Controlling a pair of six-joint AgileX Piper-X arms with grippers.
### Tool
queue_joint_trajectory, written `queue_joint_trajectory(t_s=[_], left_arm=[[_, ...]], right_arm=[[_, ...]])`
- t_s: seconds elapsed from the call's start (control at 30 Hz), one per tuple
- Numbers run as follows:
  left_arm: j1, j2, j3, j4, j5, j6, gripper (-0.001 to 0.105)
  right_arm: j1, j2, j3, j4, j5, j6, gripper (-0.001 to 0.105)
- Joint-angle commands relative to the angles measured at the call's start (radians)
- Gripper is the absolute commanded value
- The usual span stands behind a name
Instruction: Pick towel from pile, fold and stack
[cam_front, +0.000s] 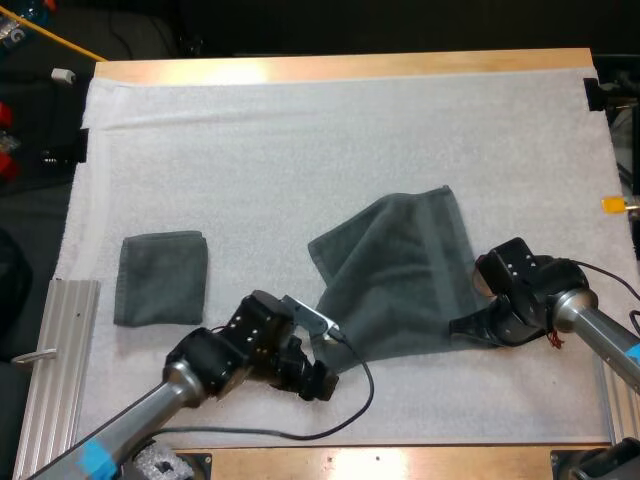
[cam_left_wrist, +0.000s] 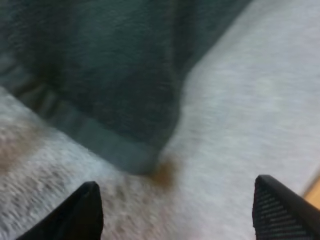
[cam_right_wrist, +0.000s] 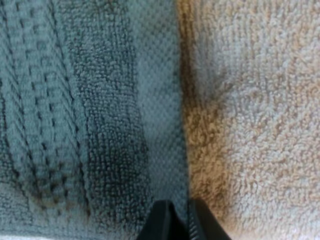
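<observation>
A dark grey-green towel (cam_front: 400, 275) lies partly spread on the white mat (cam_front: 300, 140), with one fold along its left side. My left gripper (cam_front: 322, 382) hovers above the towel's near left corner. In the left wrist view its fingers (cam_left_wrist: 85, 215) stand wide apart, and the towel corner (cam_left_wrist: 140, 157) lies just ahead of them, untouched. My right gripper (cam_front: 458, 326) is at the towel's near right edge. Up close, that gripper (cam_right_wrist: 184, 222) is pinched on the towel's hem (cam_right_wrist: 160, 125). A second towel (cam_front: 160, 278), folded into a small rectangle, rests at the left of the mat.
A ribbed metal rail (cam_front: 55, 370) runs along the table's near left side. The wooden table edge (cam_front: 340, 68) borders the mat at the far side. Bare mat stretches between the two towels and beyond them.
</observation>
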Motion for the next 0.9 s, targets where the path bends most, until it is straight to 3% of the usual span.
queue_joint_trajectory(t_s=[0.0, 0.17, 0.5, 0.87], left_arm=[[-0.011, 0.012, -0.001, -0.030, -0.027, -0.008, 0.061], [-0.054, 0.097, -0.001, -0.096, -0.100, -0.008, 0.060], [-0.065, 0.199, -0.017, -0.144, -0.101, -0.008, 0.051], [-0.065, 0.227, -0.083, -0.083, -0.101, -0.004, 0.002]], right_arm=[[-0.001, -0.008, 0.001, 0.014, 0.001, -0.008, 0.000], [-0.001, -0.008, 0.001, 0.014, 0.001, -0.008, 0.000], [-0.001, -0.008, 0.001, 0.014, 0.001, -0.008, 0.000], [-0.001, -0.008, 0.001, 0.010, 0.001, -0.008, 0.000]])
